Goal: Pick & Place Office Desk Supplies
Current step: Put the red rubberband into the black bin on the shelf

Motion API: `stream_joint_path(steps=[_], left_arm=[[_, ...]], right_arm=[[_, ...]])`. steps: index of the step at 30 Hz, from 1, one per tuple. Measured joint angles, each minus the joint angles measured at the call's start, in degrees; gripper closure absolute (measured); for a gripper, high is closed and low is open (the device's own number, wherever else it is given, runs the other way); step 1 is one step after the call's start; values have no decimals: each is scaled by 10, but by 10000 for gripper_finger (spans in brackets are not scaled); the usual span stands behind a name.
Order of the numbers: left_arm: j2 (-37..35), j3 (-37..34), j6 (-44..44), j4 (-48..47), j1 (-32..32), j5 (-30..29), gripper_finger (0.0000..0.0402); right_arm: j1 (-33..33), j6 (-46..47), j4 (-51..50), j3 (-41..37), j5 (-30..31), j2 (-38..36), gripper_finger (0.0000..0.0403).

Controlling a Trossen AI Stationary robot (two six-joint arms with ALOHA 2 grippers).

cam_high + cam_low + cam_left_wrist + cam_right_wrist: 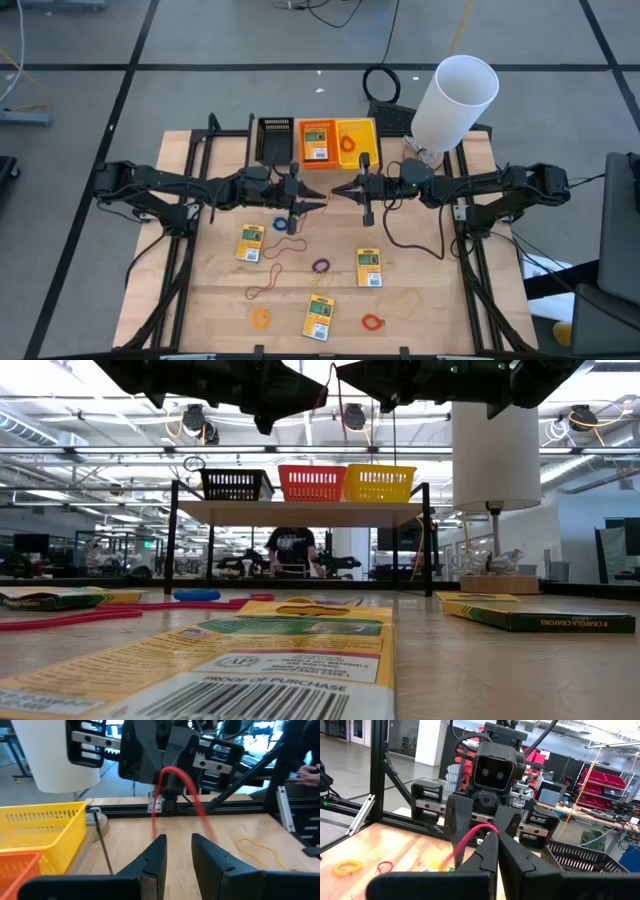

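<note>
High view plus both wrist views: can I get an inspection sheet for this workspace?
Surface: wooden table, level.
Job's things: three crayon packs lie on the table and a fourth lies in the orange bin. Loose rubber bands are scattered among them, and one lies in the yellow bin.
Clutter: black bin beside the other two; tilted white cylinder at the far right corner.
Grippers: right claw is shut on a red rubber band above mid-table. The left claw faces it, open.
Cables: coiled black cable on the floor beyond the table.
Surroundings: open workshop; one person stands far behind the table.
</note>
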Motion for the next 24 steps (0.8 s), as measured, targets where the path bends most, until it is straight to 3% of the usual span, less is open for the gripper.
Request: stream_joint_path(steps=[24], left_arm=[[0, 0, -6, 8, 0, -6, 320]], right_arm=[[0, 0, 9, 0, -3, 0, 403]])
